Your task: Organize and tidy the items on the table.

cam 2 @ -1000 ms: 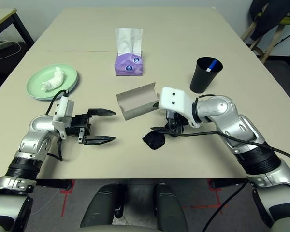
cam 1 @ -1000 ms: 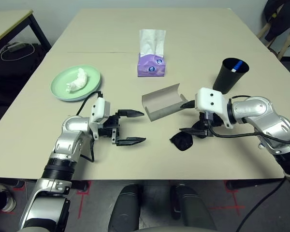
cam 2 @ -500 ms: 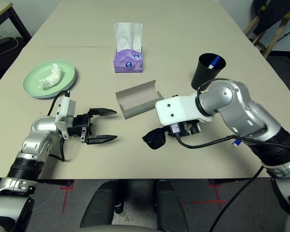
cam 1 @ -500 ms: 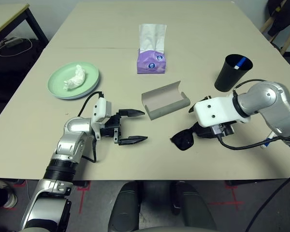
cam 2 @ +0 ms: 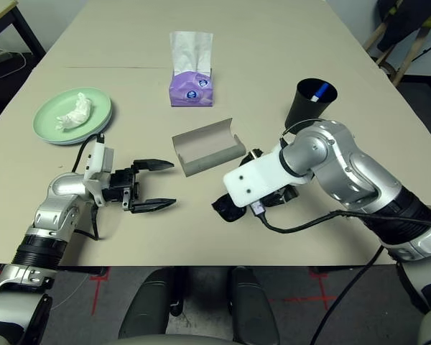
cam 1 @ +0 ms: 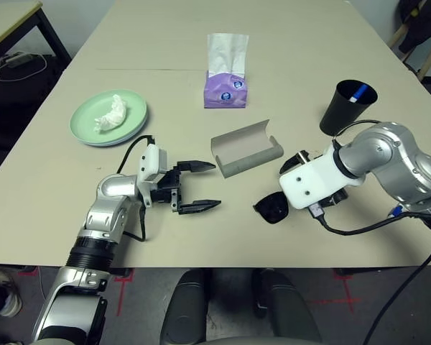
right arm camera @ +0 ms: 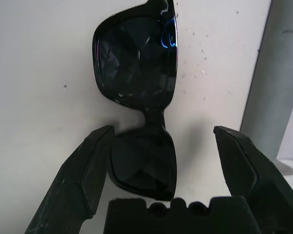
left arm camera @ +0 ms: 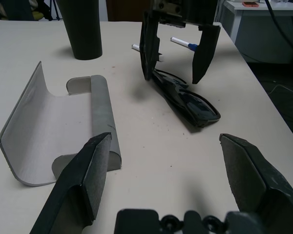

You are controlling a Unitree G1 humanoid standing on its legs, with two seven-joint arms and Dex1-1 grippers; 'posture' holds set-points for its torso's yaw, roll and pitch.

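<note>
Right wrist view gives the close look: black sunglasses [right arm camera: 139, 97] folded, lying flat on the table [cam 1: 294, 43], one lens sitting between the right gripper [right arm camera: 161, 161] fingers, which stand wide apart and touch nothing. Left wrist view shows the same glasses from the side, right gripper hanging over them with fingertips either side, plus two white markers [left arm camera: 185, 45] behind it (head views mostly hide these behind the right arm). Left gripper [cam 1: 195, 187] hovers near the table's front edge, jaws spread, empty, aimed at the grey glasses case [cam 1: 246, 149], which lies open mid-table just beside the sunglasses. Black cup [cam 1: 348, 108] toward the right edge, blue-capped marker inside. Purple tissue box [cam 1: 225, 92] behind the case. Pale green plate [cam 1: 109, 118] toward the left edge, crumpled white tissue [cam 1: 110, 114] on it; a bluish rim under it (second plate, hard to tell).
</note>
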